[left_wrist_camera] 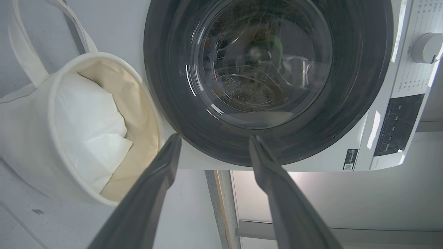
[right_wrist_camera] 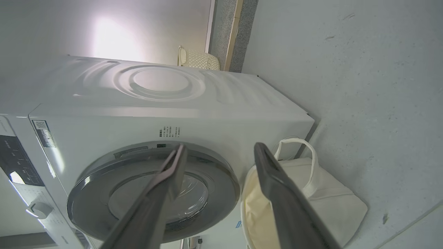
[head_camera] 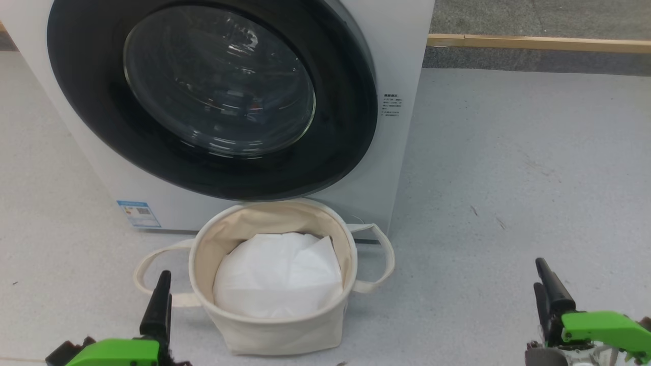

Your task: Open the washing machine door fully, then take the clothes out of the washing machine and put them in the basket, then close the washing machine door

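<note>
While both arms sit low in the head view, the left gripper [head_camera: 161, 284] and right gripper [head_camera: 540, 277] flank the basket [head_camera: 274, 325], which stands just before the closed washing machine door [head_camera: 101, 101]. Left wrist view: jaws wide apart, empty, facing that door. Right wrist view: jaws likewise wide, empty.

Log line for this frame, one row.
washing machine door: shut | basket: holds white liner | left pincer: open, empty | right pincer: open, empty | stage: door opening pending

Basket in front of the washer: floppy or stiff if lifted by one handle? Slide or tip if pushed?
Probably floppy: the basket is creased canvas, its handles droop. Likely light, holding just a white liner. Wide and low, so a push should slide it across the floor, not tip it.
</note>
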Available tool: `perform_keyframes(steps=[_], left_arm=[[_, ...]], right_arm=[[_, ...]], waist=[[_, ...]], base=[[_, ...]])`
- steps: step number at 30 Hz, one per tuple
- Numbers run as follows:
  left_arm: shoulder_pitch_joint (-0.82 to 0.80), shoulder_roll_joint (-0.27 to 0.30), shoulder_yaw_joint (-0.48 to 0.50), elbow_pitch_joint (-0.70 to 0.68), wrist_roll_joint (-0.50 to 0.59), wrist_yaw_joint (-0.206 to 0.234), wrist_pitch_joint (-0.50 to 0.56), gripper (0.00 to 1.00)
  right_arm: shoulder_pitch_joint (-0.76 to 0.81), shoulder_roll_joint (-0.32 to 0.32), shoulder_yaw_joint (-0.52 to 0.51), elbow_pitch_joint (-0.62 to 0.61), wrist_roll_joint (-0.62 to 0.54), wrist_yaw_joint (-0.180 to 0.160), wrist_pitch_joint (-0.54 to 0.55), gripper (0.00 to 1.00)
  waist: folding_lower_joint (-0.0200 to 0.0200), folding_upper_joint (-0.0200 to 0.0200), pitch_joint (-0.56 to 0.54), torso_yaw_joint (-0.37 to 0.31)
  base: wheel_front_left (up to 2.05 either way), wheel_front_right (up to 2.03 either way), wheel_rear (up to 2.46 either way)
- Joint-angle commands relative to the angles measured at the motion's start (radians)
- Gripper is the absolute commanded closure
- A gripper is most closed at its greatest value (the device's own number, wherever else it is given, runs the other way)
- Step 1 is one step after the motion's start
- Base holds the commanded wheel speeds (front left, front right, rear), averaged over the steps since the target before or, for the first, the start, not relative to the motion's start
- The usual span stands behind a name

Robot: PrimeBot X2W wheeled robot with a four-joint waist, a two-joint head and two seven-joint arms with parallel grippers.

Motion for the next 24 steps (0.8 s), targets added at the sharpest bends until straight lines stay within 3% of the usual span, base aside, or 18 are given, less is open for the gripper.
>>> perform_keyframes(steps=[1,24], left_arm=[[-0.062,0.025,0.001,-0.038,0.025,0.003,-0.016,0.0],[-0.119,0.1,-0.131,-0.027,0.378,0.033,-0.108,0.0]], right_arm=[[-0.067,-0.028,0.02,-0.046,-0.043,0.001,-0.016,0.0],[-0.119,-0.093,0.15,-0.067,-0.4,0.002,-0.083,0.0]], waist=[[-0.0001,0.0,0.0,0.001],[-0.0001,0.0,-0.005,0.011]], base=[[0.0,0.0,0.0],[0.0,0.0,0.0]])
